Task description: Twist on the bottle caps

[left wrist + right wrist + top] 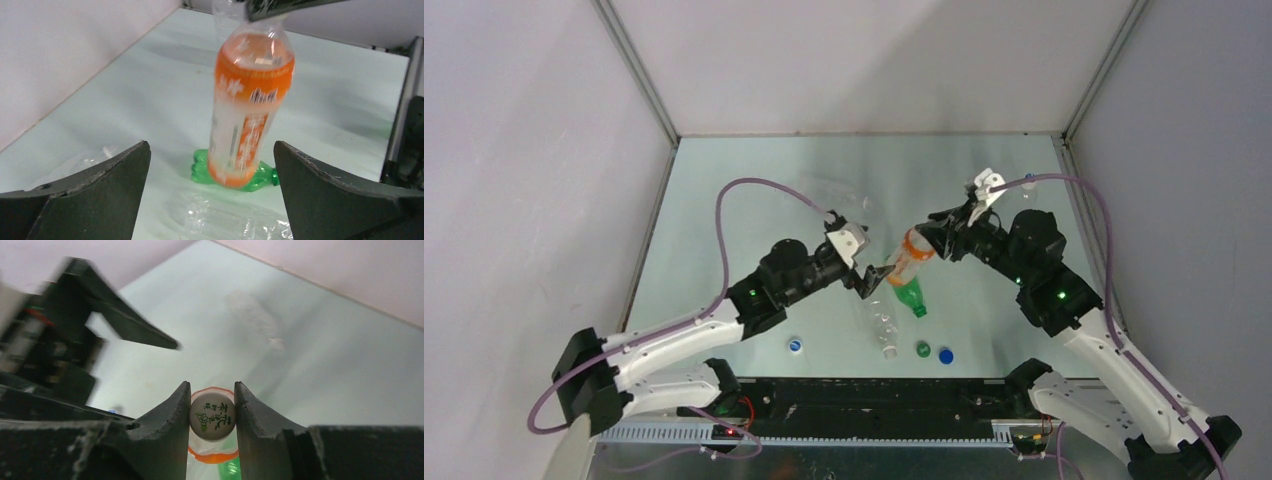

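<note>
The orange labelled bottle [911, 255] hangs tilted above the table, held by its white cap [212, 416], which has green print. My right gripper [212, 386] is shut on that cap, and it also shows in the top view [936, 237]. In the left wrist view the orange bottle [250, 110] hangs just beyond my left gripper [211, 146], which is open wide and empty. In the top view the left gripper [871, 278] sits by the bottle's base. A green bottle [911, 297] and a clear bottle [882, 325] lie on the table under it.
A blue-and-white cap [795, 346], a green cap [922, 349] and a blue cap [946, 355] lie loose near the front edge. Another clear bottle [844, 190] lies at the back. Side walls enclose the table.
</note>
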Robot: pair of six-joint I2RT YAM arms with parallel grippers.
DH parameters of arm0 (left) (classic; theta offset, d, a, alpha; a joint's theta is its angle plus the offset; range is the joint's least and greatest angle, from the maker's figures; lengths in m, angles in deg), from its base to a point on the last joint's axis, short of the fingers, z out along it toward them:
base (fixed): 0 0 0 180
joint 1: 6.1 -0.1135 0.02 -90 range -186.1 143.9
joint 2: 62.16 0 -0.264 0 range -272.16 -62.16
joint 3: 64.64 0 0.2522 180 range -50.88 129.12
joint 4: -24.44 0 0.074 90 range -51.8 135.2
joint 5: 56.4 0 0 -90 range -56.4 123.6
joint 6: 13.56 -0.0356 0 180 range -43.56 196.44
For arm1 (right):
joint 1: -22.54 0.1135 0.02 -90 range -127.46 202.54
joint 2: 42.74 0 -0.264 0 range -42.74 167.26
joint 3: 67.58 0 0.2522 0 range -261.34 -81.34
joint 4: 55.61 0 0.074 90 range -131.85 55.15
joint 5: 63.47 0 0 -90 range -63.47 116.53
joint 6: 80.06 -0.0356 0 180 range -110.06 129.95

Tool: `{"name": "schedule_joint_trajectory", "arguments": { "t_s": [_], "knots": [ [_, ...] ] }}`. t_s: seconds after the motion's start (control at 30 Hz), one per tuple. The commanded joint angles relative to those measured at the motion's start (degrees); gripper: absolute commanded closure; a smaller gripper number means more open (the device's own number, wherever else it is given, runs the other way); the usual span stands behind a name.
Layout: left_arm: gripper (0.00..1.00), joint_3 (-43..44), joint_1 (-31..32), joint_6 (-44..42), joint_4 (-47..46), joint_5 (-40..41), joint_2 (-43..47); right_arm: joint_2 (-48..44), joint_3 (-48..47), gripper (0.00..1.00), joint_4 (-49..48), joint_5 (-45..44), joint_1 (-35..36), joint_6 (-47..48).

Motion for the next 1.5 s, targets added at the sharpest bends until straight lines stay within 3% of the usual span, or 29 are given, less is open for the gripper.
{"name": "schedule_joint_trajectory", "arguments": {
  "t_s": [0.0,0.13,0.27,0.4,0.57,0.8,1.0,1.3,1.47],
  "knots": [
    [0.00,-1.52,-2.71,2.37,1.35,4.24,6.36,-2.64,-4.80,1.00,6.12,-11.97,-5.18,6.19],
    [0.00,-3.65,-7.20,2.32,7.26,8.93,13.05,-3.75,-4.86,1.00,10.70,-22.51,-12.35,7.57],
    [0.00,-4.69,-13.41,2.57,14.24,14.48,20.38,-4.24,-3.38,1.00,10.94,-26.53,-21.41,7.60],
    [0.00,-6.08,-19.50,1.40,18.45,18.62,27.66,-3.81,-0.78,1.00,8.04,-26.41,-30.74,6.47],
    [0.00,-7.84,-21.84,-0.91,19.43,22.26,31.25,-1.78,4.02,1.00,1.62,-23.77,-38.85,3.72],
    [0.00,-9.08,-22.45,-1.22,16.59,21.76,30.97,2.16,9.70,1.00,-5.59,-22.74,-40.98,2.62],
    [0.00,-9.56,-22.53,-0.96,15.88,21.14,30.94,3.21,12.04,0.91,-5.95,-22.51,-41.09,2.52],
    [0.00,-9.76,-22.62,-1.02,15.56,20.57,31.38,1.92,12.23,0.61,-5.98,-20.19,-41.09,3.62],
    [0.00,-9.70,-22.62,-1.02,15.56,20.41,31.38,1.53,12.23,0.52,-5.96,-19.55,-41.09,3.86]
  ]
}}
